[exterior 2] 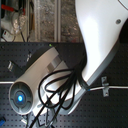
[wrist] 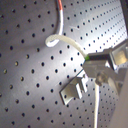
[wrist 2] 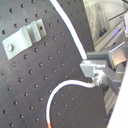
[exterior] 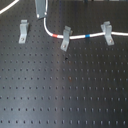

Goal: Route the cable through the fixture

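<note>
Black board (exterior: 65, 95) with rows of little holes is filling the first exterior view. We are holding the white cable (exterior: 75, 37) in our gripper (exterior: 40, 17) at the top of that frame, with the fingers pinching tight on it. From there the cable is running right across the upper part, through a middle clip (exterior: 65, 39) and a right clip (exterior: 106, 32). Our fixture (exterior: 23, 31) is sitting at the upper left, apart from the cable.

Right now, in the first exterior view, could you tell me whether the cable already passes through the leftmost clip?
No, the cable runs through the middle clip and the right clip, while the leftmost clip stands empty beside it.
</note>
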Robot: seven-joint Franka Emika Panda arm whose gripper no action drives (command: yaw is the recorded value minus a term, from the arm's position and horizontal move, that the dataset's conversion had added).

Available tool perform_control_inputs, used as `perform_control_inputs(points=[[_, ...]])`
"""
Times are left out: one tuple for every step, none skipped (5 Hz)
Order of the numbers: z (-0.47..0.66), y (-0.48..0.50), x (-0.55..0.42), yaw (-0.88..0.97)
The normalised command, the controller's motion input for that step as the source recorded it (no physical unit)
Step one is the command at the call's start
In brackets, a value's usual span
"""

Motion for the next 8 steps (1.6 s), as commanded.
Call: perform_control_inputs(points=[[0.0, -0.014, 0.005, 0.0], [0.1, -0.115, -0.335, 0.45], [0.43, 0.021, -0.435, 0.62], [0.63, 0.063, -0.465, 0.61], [0.57, 0.288, -0.29, 0.59], [0.17, 0.396, -0.189, 0.51], [0.19, 0.51, -0.125, 0.4], [0.14, 0.513, -0.075, 0.41]])
